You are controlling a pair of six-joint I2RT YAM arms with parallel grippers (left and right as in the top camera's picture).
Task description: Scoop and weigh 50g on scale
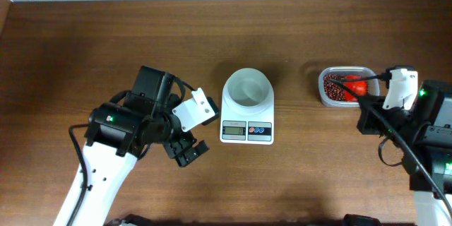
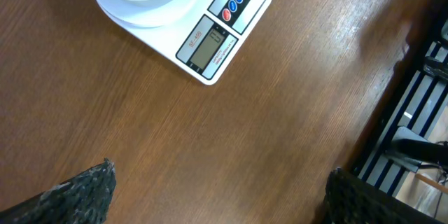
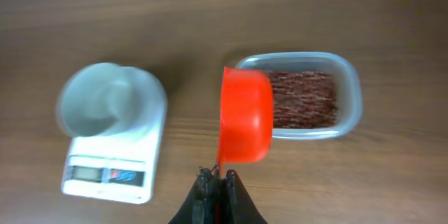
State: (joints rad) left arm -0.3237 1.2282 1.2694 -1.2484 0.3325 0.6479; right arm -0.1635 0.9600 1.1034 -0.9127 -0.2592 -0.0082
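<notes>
Our right claw [image 3: 215, 180] is pinched tight on the thin handle of a red plastic scoop [image 3: 245, 115], held over the scale-side end of a clear plastic tub of red beans [image 3: 311, 98]. Our left claw [image 2: 217, 196] gapes wide above the brown wooden table [image 2: 266, 112]. Between the arms sits the small white digital scale [image 1: 246, 131], round white bowl [image 1: 247, 88] on top.

A dark brown wood-grain tabletop [image 1: 85, 42] carries two things, well apart. Near the middle is a small white digital kitchen scale [image 1: 247, 131] with a grey display and blue and red buttons. To its right is a clear rectangular plastic tub [image 3: 351, 101] of red beans.
</notes>
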